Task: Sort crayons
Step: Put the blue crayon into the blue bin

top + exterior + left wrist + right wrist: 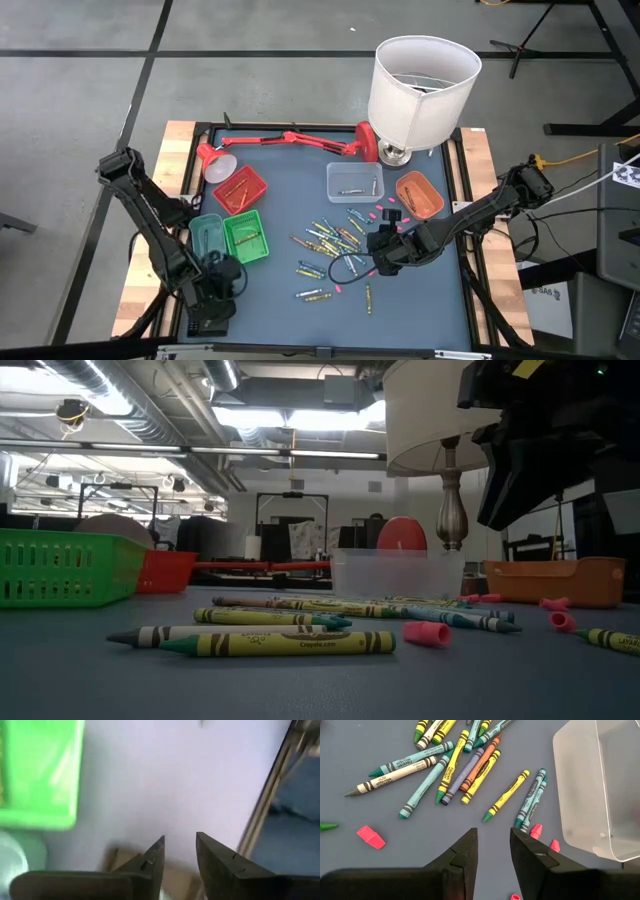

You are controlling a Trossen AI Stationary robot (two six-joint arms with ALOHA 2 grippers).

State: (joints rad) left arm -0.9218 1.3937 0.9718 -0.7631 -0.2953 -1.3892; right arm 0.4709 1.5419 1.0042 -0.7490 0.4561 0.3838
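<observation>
1. Near the middle of the blue tabletop point(290, 200), the crayons point(325, 240) lie scattered in a loose spread, just beside the clear tray point(354, 182) on its near side.
2. From the clear tray, the orange tray point(420, 193) sits just to the right, and the big white lampshade point(422, 85) on its silver base stands behind both.
3. Well to the left of the clear tray sit the red tray point(240, 189), the bright green tray point(246, 238) and the dark green tray point(207, 236); the red and bright green trays each hold a few crayons.
4. Left of the clear tray, along the back edge, a red desk lamp point(285, 140) lies flat, its round head next to the red tray.
5. Small pink bits point(385, 212) dot the tabletop between the clear tray and the crayons.
6. The right hand point(385, 252) hangs over the crayon spread, on the near side of the clear tray; in the right wrist view its fingers point(465, 855) stand slightly parted and grasp nothing, with crayons and the clear tray's corner ahead of them.
7. The left hand point(222, 275) is far left of the clear tray, just past the bright green tray toward the tabletop's near edge; in the left wrist view its fingers point(152, 862) are parted and released, with nothing between them.
</observation>
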